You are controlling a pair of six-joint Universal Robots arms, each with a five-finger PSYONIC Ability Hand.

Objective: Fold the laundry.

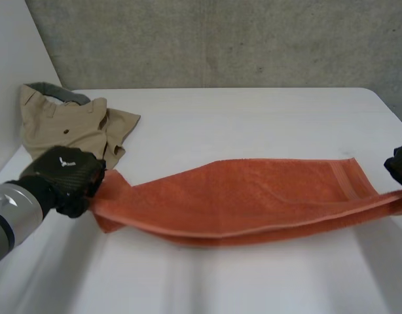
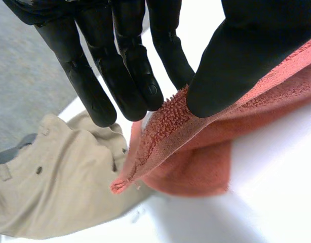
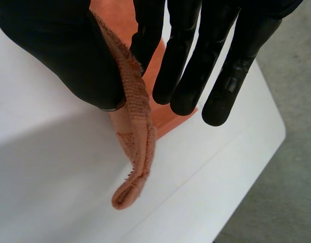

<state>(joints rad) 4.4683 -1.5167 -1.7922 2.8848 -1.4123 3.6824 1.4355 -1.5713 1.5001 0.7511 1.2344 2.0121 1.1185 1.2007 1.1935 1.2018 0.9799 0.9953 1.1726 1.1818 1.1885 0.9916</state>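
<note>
Orange towel (image 1: pixel 253 196) runs as a long band across the near half of the white table (image 1: pixel 253 111), strung btwn the two hands. Its middle sags low; can't tell if it touches the tabletop. The left hand (image 1: pixel 65 171) holds the towel's left end, bunched narrow where it meets the fingers. The right hand (image 1: pixel 401 163), at the table's right edge, has the other end w/ the near hem sagging in a curve. Khaki garment (image 1: pixel 70 124) w/ a grey waistband lies crumpled at the far left corner, apart from the towel but close to the left hand. Concrete wall (image 1: pixel 220 39) behind.

Left wrist view: the thumb (image 2: pixel 241 61) presses the towel's terry edge (image 2: pixel 196 147) against the nearest finger (image 2: pixel 170 55) — a pinch. The other fingers are straight and side by side, touching no cloth. A small corner of towel hangs loose below the fingertips, just over the khaki garment (image 2: pixel 59 187), which lies crumpled on the table beside it.

Right wrist view: same grip mirrored — the right hand's thumb (image 3: pixel 59 55) and closest finger (image 3: pixel 148 35) pinch the towel's edge (image 3: pixel 138 126). The remaining fingers are extended, clear of the cloth. Below the pinch a short tail of towel droops, folded on itself, over the white tabletop. Grey floor (image 3: pixel 292 202) shows beyond the table edge.
</note>
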